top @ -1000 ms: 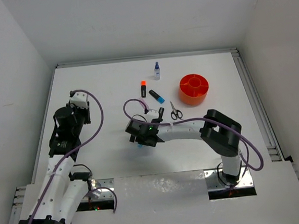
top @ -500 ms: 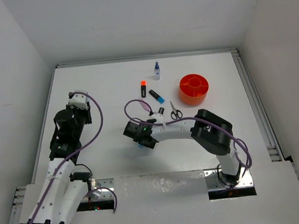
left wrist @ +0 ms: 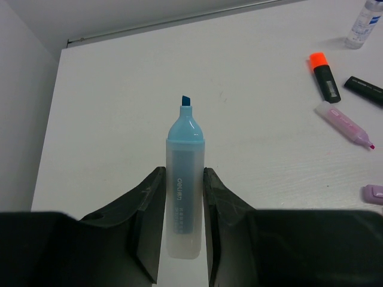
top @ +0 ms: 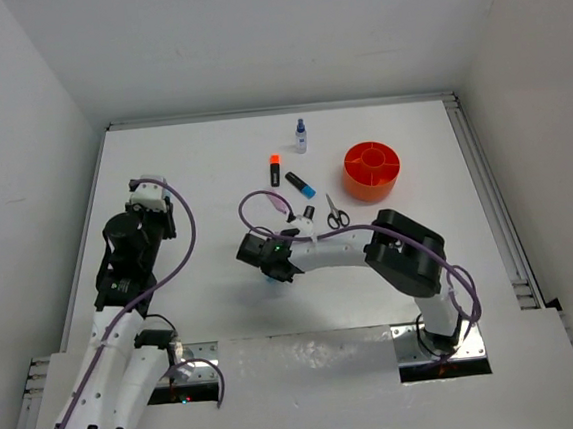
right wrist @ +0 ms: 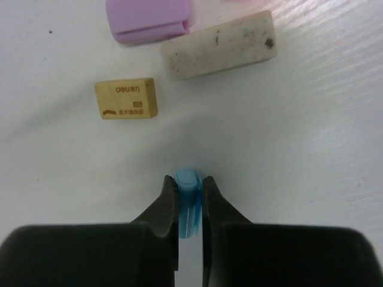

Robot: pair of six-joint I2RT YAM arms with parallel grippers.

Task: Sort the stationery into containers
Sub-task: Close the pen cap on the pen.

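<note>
Blue plastic piece sits mid-scene on the table, clamped by the right gripper, near a beige eraser and left of the orange tub, while the left gripper clamps an uncapped blue marker at the left.

Left gripper points forward, jaws clamped on an uncapped blue highlighter. Right arm reaches leftward; right gripper points down, jaws pinched on a small blue piece, possibly a cap.
</note>
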